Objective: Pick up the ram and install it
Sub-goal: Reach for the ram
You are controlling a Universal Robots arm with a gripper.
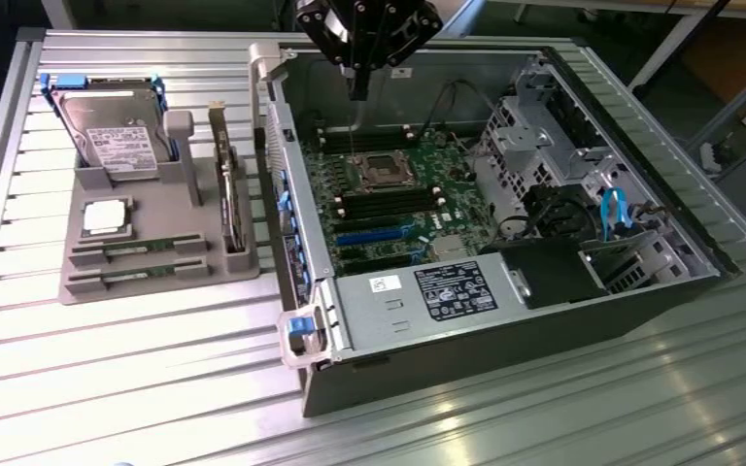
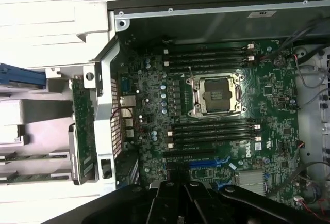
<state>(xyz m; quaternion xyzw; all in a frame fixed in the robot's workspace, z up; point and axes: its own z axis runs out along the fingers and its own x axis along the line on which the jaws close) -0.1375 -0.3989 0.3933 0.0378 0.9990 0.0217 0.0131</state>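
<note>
Two ram sticks [image 1: 140, 249] stand in the gray holder [image 1: 88, 189] on the desk [image 1: 114, 369]. We see the tool [image 1: 357, 94], pressed together and empty, over the open computer case [image 1: 503, 342].

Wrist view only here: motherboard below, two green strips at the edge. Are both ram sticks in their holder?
Observer: Yes. The first ram stick and the second ram stick stand on edge, side by side, in the grey tray's slots.
Operator: Is the tool carrying one?
Observer: No stick that I can see; the tool hangs shut high above the open case.
Operator: Anything else on that tray?
Observer: A small silver CPU lies between the sticks and an upright hard drive.
</note>
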